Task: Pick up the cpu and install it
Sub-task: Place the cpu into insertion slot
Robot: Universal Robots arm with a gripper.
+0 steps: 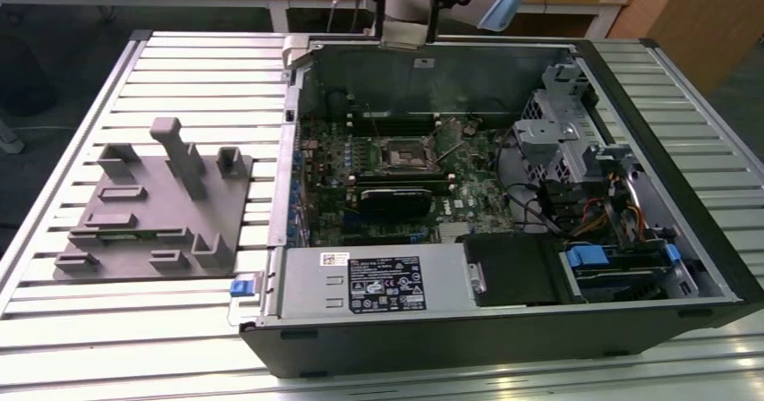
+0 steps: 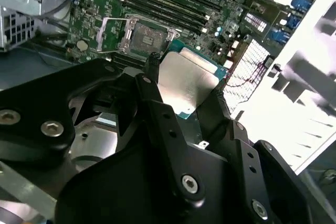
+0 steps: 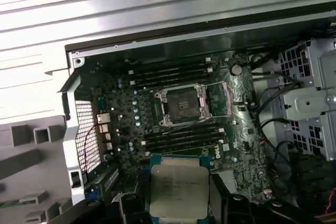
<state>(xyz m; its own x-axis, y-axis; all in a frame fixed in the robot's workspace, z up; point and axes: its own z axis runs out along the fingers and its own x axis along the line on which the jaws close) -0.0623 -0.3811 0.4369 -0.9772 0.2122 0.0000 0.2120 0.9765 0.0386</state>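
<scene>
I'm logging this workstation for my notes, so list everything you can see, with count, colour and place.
table: one, silver slatted, under everything
computer case: one, black, open, on the table
motherboard: one, green, inside the case
socket: one, silver-framed, open and empty, mid-board
power supply: one, silver, beside the board
fixture block: one, grey, exterior view's left of the case
cpu: one, silvery, held above the board
gripper: one, black, shut on the cpu
</scene>
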